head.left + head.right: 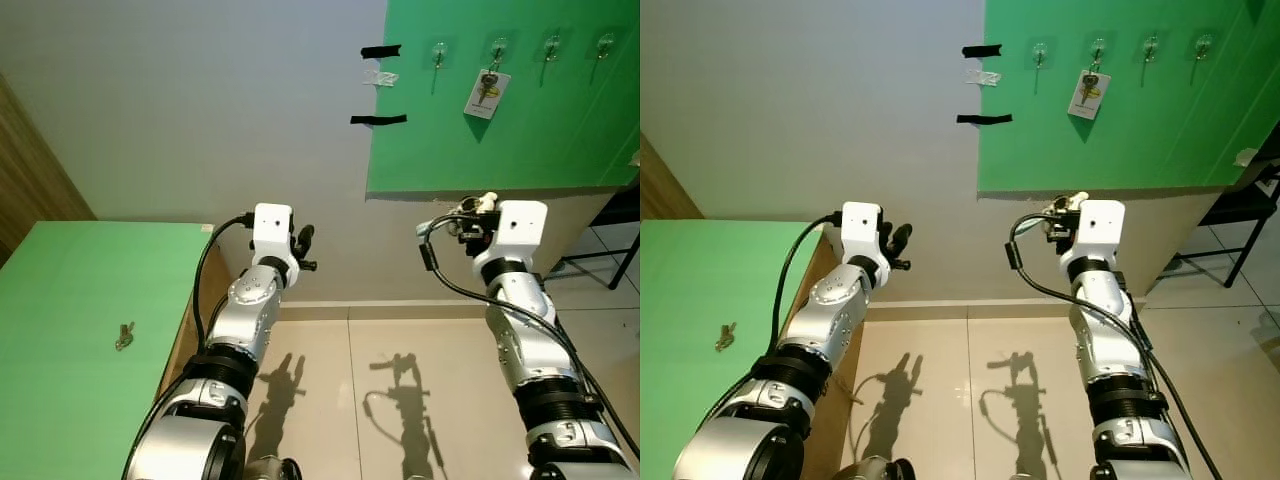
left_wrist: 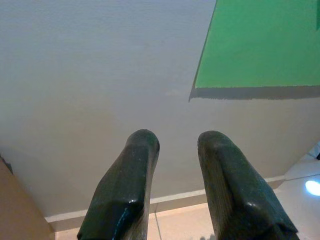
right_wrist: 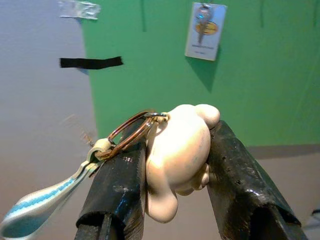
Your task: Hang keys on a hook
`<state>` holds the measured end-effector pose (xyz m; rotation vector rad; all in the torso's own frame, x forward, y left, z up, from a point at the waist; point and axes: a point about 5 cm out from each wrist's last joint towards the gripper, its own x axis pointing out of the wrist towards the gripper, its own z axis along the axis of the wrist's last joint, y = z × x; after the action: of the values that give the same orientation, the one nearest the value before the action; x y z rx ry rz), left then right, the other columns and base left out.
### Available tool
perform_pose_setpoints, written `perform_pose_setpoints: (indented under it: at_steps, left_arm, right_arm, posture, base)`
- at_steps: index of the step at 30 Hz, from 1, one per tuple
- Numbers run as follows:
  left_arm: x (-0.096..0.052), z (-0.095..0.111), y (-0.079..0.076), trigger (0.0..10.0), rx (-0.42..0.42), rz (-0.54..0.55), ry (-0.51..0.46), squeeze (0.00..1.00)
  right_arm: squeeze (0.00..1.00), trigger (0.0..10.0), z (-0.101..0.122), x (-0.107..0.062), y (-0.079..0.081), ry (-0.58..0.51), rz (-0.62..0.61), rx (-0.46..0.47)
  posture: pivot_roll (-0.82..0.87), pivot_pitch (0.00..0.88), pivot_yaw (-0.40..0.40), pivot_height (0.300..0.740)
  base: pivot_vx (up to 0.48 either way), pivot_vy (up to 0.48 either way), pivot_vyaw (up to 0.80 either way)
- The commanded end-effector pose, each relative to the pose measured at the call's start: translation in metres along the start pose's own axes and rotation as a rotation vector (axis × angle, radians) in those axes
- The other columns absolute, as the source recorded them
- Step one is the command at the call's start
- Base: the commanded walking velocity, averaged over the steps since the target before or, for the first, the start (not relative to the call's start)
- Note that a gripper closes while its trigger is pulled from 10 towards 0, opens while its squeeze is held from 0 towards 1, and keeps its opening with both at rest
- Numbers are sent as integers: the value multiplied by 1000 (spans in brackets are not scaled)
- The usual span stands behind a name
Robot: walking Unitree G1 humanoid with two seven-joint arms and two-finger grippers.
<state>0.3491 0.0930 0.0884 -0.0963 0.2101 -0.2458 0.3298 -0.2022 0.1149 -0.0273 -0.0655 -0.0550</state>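
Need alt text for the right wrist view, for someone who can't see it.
The right gripper is shut on a cream figure keychain with a metal ring and blue-striped strap. Beyond, a green wall panel carries a tagged key.

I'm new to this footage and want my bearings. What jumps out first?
The right gripper is raised toward the wall, clamping a cream keychain charm with a ring and a blue strap. Ahead, a green board carries a row of hooks; one holds a tagged key. Another key bunch lies on the green table at the left.
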Motion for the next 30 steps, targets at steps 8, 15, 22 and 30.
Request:
perform_pose_setpoints:
  at_steps: [8, 15, 22, 30]
  left_arm:
    - [1, 2, -6, 10000, 28, -45, -12, 0]
    - [3, 6, -6, 10000, 62, -152, -7, 0]
    - [4, 9, -11, 10000, 62, -279, 9, 0]
    - [0, 5, -29, 10000, 52, -423, 20, 0]
  right_arm:
    - [0, 0, 7, 5, 13, 38, 194, -2]
    - [0, 0, 50, 18, -3, -33, 499, -591]
    - [0, 0, 82, 27, -22, -105, 585, -1030]
    - [0, 0, 80, 24, -16, -176, 726, -1322]
  posture:
    - [-180, 0, 80, 740]
    - [-188, 0, 89, 740]
    - [-188, 0, 90, 740]
    - [-191, 0, 92, 740]
  base:
    - [0, 0, 0]
    - [0, 0, 0]
    - [0, 0, 0]
    - [0, 0, 0]
